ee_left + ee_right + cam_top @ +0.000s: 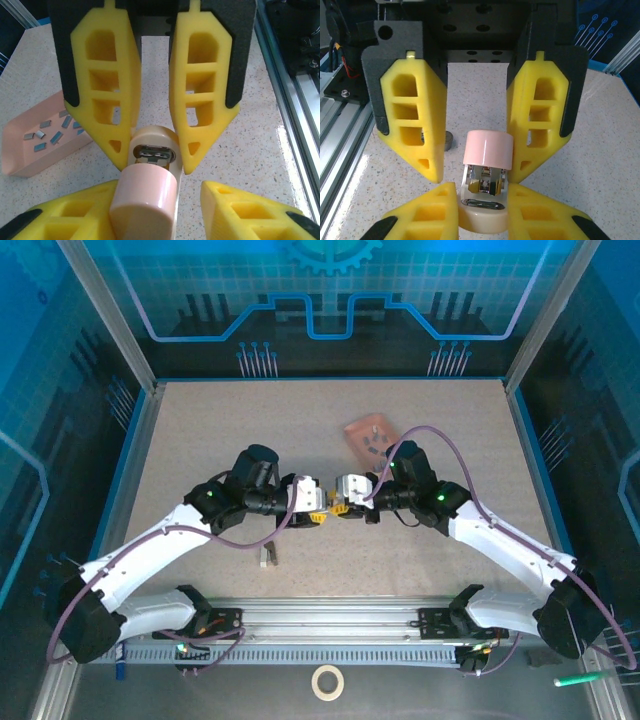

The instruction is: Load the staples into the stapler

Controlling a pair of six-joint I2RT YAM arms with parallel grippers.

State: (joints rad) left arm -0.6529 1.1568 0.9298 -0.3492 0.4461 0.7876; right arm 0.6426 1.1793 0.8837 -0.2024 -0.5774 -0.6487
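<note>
Nearest the rail, a roll of tape (326, 681) lies off the tabletop (200, 430). A little farther in, a small pale thing (268, 557) sits on the speckled surface, too small to make out. Now the middle: both arms meet nose to nose. The right hand pinches the cream base of the stapler (487, 149), yellow fingertips pressed on either side. The stapler is hinged open, its pink top lifted and metal showing inside. The left hand is spread around that pink top, not squeezing it. Beyond them, a pink tray (20, 160) rests on the tabletop, the staples (50, 135) scattered loose inside it.
</note>
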